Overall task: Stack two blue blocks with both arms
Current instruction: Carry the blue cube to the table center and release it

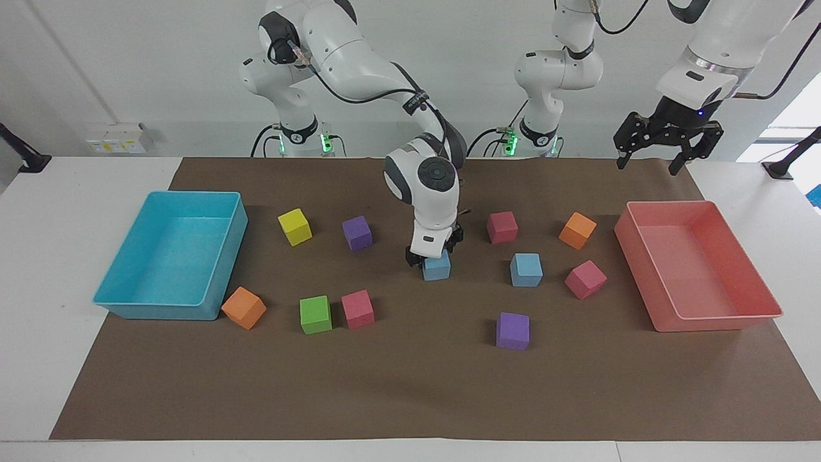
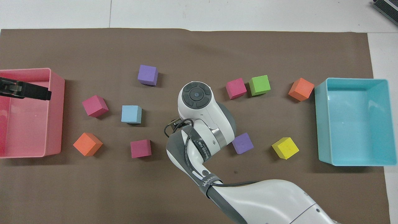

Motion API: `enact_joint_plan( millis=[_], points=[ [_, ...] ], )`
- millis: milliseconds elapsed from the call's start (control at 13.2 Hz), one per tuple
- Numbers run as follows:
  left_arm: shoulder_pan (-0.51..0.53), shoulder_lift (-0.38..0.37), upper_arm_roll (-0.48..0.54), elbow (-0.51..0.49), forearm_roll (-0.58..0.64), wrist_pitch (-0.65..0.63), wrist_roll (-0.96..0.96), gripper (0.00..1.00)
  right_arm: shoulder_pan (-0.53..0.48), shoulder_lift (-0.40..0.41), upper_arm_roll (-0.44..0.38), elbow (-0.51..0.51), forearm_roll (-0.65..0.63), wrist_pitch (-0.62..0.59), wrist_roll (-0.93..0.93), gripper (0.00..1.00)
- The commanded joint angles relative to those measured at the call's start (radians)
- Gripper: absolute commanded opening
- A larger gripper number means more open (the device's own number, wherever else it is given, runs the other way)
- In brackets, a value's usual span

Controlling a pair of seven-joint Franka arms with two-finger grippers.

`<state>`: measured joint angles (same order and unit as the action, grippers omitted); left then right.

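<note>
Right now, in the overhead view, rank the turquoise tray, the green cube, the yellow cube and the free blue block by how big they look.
1. turquoise tray, by far the largest.
2. green cube, yellow cube and blue block: they look alike, so no ranking.

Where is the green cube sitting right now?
The green cube sits on the brown mat, just beside a pink cube, with an orange cube toward the turquoise tray.

right hand (image 1: 436,252) low, left hand (image 1: 660,138) raised open.
</note>
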<state>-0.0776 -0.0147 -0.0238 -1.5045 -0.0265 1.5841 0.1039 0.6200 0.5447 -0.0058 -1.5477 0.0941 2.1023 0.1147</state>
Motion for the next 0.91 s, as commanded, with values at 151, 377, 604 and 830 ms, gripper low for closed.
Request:
enact_joint_plan(
  millis=[151, 377, 604, 830],
  points=[
    [-0.034, -0.005, 0.013, -0.048, -0.007, 0.046, -0.001, 1.0, -0.026, -0.055, 0.006, -0.014, 0.016, -0.004, 0.1, 1.0],
    [-0.071, -0.011, 0.015, -0.132, 0.002, 0.132, -0.007, 1.0, -0.077, -0.097, 0.003, -0.014, 0.113, -0.022, 0.115, 1.0],
    [-0.12, -0.019, 0.013, -0.233, 0.002, 0.25, -0.032, 1.0, -0.158, -0.127, 0.007, -0.023, 0.275, -0.025, 0.091, 1.0],
    [-0.142, -0.014, 0.013, -0.341, 0.002, 0.382, -0.059, 1.0, -0.187, -0.129, 0.007, -0.046, 0.346, -0.013, -0.057, 1.0]
  ],
)
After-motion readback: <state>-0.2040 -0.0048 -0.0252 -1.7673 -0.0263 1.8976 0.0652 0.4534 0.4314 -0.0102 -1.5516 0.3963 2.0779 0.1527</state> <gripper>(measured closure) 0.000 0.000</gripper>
